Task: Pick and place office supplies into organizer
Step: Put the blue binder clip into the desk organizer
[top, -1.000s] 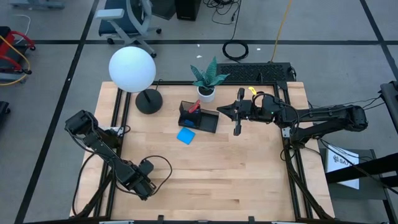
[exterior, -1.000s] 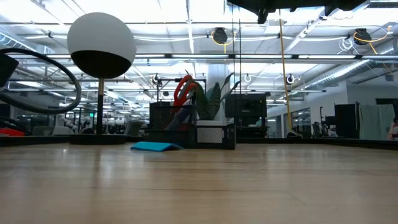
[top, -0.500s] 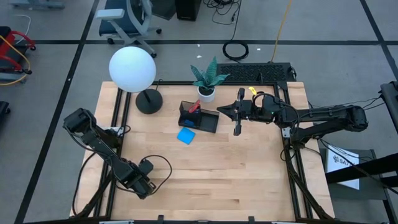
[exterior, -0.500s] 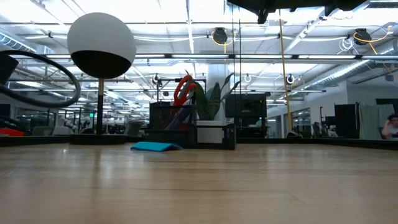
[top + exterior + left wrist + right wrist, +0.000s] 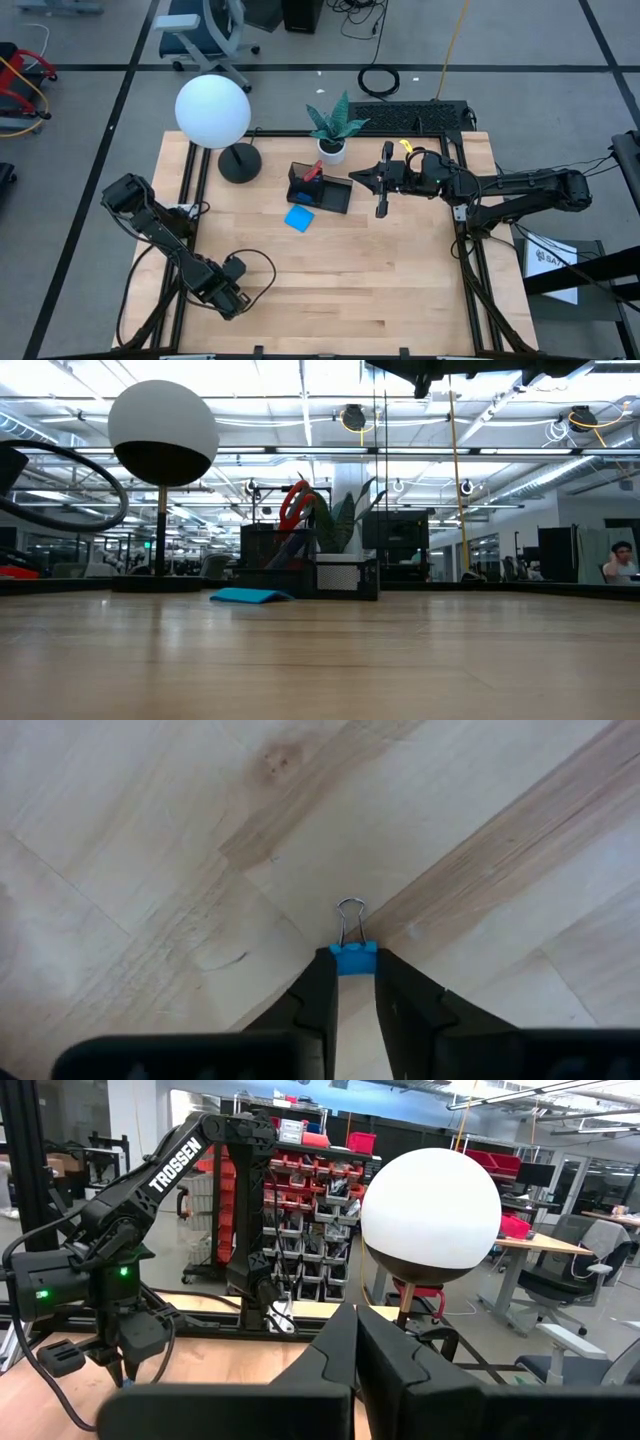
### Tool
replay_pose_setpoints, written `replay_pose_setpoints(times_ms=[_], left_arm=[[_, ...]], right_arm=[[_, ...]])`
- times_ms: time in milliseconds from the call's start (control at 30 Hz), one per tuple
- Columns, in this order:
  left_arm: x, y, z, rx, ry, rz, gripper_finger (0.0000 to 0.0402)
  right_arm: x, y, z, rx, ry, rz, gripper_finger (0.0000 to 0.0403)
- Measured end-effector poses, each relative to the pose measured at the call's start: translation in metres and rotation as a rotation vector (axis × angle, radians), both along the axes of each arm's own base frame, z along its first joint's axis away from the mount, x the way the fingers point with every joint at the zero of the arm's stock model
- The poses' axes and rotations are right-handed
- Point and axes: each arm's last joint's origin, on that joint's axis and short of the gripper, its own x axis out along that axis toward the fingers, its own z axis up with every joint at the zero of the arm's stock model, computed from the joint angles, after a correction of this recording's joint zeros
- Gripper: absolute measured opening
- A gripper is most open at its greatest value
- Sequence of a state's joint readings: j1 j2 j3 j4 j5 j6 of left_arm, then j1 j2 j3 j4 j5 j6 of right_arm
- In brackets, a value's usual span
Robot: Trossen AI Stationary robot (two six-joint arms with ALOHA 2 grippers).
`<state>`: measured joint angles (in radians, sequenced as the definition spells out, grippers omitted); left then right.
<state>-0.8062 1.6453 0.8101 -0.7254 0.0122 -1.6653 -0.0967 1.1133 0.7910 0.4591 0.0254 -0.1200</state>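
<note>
Pale wooden boards make up the table, with a white globe lamp on a round black base at about eleven o'clock in the overhead view and a small potted plant at twelve. Just below the plant sits the black organizer, with the red-handled scissors standing upright in its taller compartment, presumably parked there because the handles stay reachable. A bright blue note pad lies flat on the wood just beside the organizer, at its seven o'clock side, not yet put away.

Down at about seven o'clock of the table, well apart from the organizer, the left gripper is lowered to the boards. Its fingers are nearly together and pinch the blue body of a small binder clip from both sides, the wire loop pointing away from the wrist (a sensible hold, since the body is the only solid part). The clip appears to rest on the wood, so I judge the grasp made and the lift to come.

At about two o'clock, the right gripper waits in the air beside the organizer, fingers fully closed and empty.
</note>
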Motion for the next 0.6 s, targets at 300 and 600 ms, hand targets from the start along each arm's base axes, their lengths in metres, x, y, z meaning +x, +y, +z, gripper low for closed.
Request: replay_pose_setpoints(times_ms=[300,600], left_arm=[[0.006,-0.003,0.006,0.014,-0.030,-0.029,0.0058],[0.016,0.003,0.010,0.026,-0.058,-0.043,0.0052]], right_arm=[[0.000,0.000,0.000,0.000,0.000,0.000,0.0000],[0.000,0.000,0.000,0.000,0.000,0.000,0.0000]])
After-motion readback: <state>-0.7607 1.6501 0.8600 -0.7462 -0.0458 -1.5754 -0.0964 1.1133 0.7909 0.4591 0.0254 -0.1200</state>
